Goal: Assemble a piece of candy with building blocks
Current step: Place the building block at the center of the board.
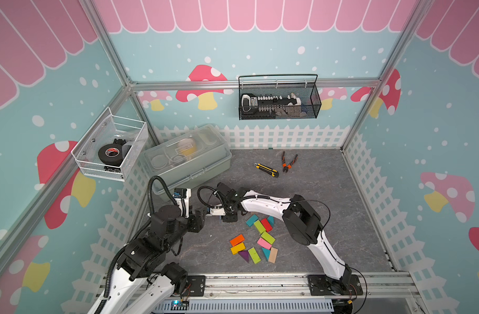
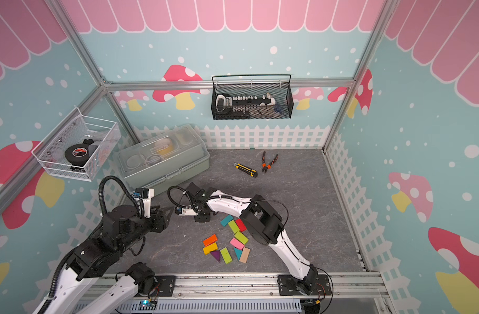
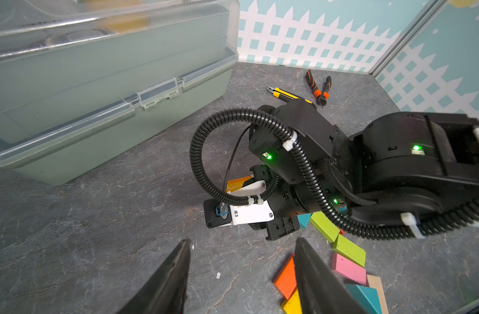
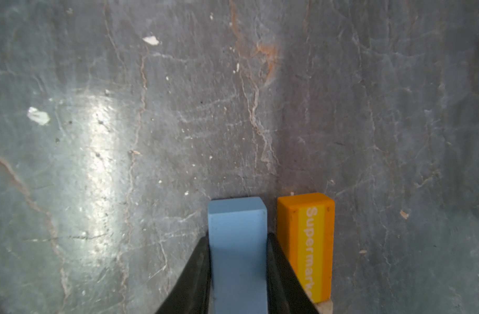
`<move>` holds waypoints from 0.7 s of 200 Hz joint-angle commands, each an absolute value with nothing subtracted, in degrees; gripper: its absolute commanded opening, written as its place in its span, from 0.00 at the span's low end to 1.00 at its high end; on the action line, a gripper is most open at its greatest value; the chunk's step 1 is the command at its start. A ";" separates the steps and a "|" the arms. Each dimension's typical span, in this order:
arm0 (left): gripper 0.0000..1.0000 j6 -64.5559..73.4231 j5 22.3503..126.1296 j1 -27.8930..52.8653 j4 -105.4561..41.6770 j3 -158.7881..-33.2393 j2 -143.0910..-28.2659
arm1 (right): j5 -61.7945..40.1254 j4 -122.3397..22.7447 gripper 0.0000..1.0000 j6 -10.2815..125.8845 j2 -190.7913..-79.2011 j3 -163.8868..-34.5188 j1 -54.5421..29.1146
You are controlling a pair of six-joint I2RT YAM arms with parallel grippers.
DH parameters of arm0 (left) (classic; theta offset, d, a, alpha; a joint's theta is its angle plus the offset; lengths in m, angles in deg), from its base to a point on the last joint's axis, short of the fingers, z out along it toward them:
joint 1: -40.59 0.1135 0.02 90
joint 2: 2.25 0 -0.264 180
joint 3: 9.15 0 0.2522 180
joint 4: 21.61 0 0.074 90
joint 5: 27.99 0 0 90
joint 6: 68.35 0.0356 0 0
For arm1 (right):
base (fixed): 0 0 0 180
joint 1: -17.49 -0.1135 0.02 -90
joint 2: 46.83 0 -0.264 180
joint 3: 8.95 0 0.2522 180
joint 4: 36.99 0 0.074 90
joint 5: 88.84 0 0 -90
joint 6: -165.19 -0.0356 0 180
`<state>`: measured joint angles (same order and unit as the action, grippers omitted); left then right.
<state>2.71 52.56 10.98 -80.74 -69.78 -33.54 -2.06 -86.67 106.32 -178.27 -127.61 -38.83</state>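
In the right wrist view my right gripper (image 4: 238,236) is shut on a light blue block (image 4: 237,217), one finger flat against each side, low over the grey floor. An orange and yellow block (image 4: 309,244) printed "Supermarket" stands right beside it. In both top views the right gripper (image 1: 229,217) points down, left of a loose heap of building blocks: teal (image 1: 252,220), red (image 1: 266,224), orange (image 1: 237,240), yellow (image 1: 237,248), pink (image 1: 264,243), a purple wedge (image 1: 244,255) and tan (image 1: 272,255). My left gripper (image 3: 242,244) is open and empty, facing the right wrist.
A grey-green lidded toolbox (image 1: 189,163) stands at the back left. A yellow-black utility knife (image 1: 266,170) and orange-handled pliers (image 1: 288,161) lie at the back. A white mesh basket (image 1: 110,146) and a black one (image 1: 279,98) hang on the walls.
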 commanded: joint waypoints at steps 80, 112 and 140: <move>0.60 2.05 52.54 11.67 -81.31 -70.89 -34.16 | -4.46 -88.48 0.40 103.97 -178.88 -129.16 -38.91; 0.60 2.07 52.43 11.68 -81.36 -70.81 -34.21 | -4.68 -88.45 0.41 103.49 -177.36 -129.09 -38.94; 0.60 1.90 52.65 11.69 -81.34 -70.90 -33.83 | -5.48 -88.40 0.45 103.42 -174.80 -127.98 -38.81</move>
<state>2.71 52.58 11.33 -80.74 -69.78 -34.17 -3.55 -87.00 104.05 -178.36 -127.79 -38.83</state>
